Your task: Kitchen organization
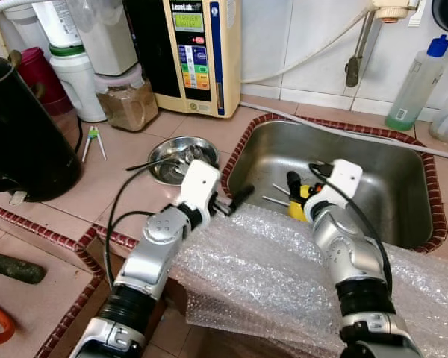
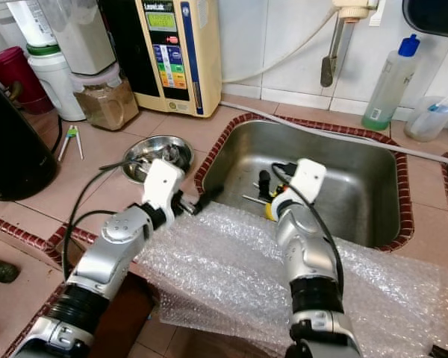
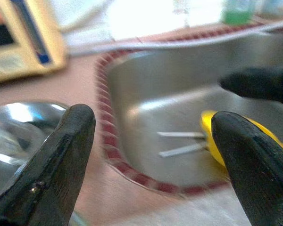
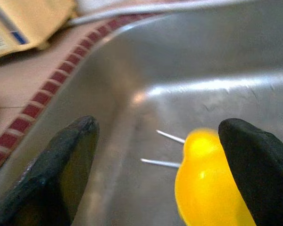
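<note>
You had one steel sink [image 1: 403, 186], one yellow tool [image 4: 207, 188] with two metal prongs [image 4: 161, 163] lying in it, one steel bowl [image 1: 181, 153] on the counter to its left, one sheet of bubble wrap [image 1: 269, 276], and two plastic bottles [image 1: 418, 82] far right.

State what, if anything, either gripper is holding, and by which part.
Nothing is held. The right gripper is open over the yellow-handled tool with two metal prongs in the steel sink; the left gripper is open too.

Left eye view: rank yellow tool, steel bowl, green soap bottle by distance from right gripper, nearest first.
From the right gripper:
1. Yellow tool, in the sink right at the fingers.
2. Steel bowl, on the counter to its left.
3. Green soap bottle, back right by the wall.
</note>
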Controlling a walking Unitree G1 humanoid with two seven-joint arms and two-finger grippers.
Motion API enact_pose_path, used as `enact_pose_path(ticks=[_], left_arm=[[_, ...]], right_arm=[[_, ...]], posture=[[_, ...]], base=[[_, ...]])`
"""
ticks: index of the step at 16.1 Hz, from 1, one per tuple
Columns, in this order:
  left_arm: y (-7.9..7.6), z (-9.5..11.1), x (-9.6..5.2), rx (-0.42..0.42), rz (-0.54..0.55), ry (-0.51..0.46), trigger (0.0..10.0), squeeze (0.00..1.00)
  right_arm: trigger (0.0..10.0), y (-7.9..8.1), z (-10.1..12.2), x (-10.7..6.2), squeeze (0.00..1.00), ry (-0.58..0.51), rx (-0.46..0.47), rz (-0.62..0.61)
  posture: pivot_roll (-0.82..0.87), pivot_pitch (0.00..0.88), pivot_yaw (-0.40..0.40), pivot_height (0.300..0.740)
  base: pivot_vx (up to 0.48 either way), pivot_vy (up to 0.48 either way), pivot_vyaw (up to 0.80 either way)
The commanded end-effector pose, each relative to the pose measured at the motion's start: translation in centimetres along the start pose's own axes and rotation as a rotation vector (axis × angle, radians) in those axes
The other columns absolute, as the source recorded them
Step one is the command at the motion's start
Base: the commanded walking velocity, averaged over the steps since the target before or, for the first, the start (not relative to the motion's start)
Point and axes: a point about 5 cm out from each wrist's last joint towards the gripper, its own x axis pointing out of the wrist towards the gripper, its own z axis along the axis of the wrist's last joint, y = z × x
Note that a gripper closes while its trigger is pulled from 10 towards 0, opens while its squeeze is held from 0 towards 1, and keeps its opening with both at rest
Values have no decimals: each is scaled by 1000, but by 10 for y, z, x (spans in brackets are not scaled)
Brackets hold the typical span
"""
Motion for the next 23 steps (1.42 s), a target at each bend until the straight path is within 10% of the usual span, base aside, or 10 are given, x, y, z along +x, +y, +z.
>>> enact_pose_path(ticks=[1,2,6,7,8,9,18,20,21,23], left_arm=[[14,5,-2,45,79,-24,10000,1000],[19,4,-4,62,119,-22,10000,1000],[34,-16,-11,59,238,110,10000,1000],[35,-18,-11,45,247,128,10000,631],[35,-19,-10,45,250,130,10000,631],[34,-25,-10,57,242,175,10000,0],[28,-39,-5,50,218,239,10000,0],[28,-40,-4,43,211,234,5961,0],[29,-42,-3,33,215,234,1686,0],[30,-41,-2,8,222,216,0,0]], right_arm=[[10000,10,4,-4,878,-30,-33,56],[10000,13,4,-6,0,-27,-60,76],[10000,22,10,-19,0,-79,-121,163],[10000,23,9,-22,0,-85,-134,178],[10000,24,9,-24,0,-86,-133,185],[10000,26,7,-30,0,-93,-188,195],[10000,40,1,-43,0,-94,-175,273],[10000,50,2,-50,0,-100,-122,349],[10000,58,-4,-57,0,-75,-169,425],[10000,64,-8,-63,0,-62,-190,494]], posture=[[-4,29,79,740],[-4,31,78,740],[-5,35,74,740],[-5,35,74,740],[-5,35,74,740],[-11,36,72,740],[-22,31,75,740],[-24,31,75,740],[-26,30,75,740],[-26,30,75,740]], base=[[0,0,0],[0,0,0],[0,0,0],[0,0,0],[0,0,0],[0,0,0],[0,0,0],[0,0,0],[0,0,0],[0,0,0]])
